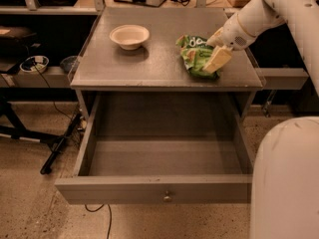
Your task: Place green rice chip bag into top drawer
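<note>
While the robot's white body (285,178) bulks closest at 4 o'clock, the top drawer (149,188) stands pulled fully out beside it, its brass knob (167,197) at the middle of the front panel and bare grey boards inside. Above and behind it lies the tabletop (149,66). At about 3 o'clock on it the green rice chip bag (195,56) lies flat and crumpled. The gripper (217,48) is down at the bag's right edge. Its fingers (218,59) are parted: the nearer pale one rests on the bag, the farther one is by its upper right corner. The arm (259,14) reaches in from 2 o'clock. Farther back, at 10 o'clock, a cream bowl (129,36) sits well apart from the bag.
</note>
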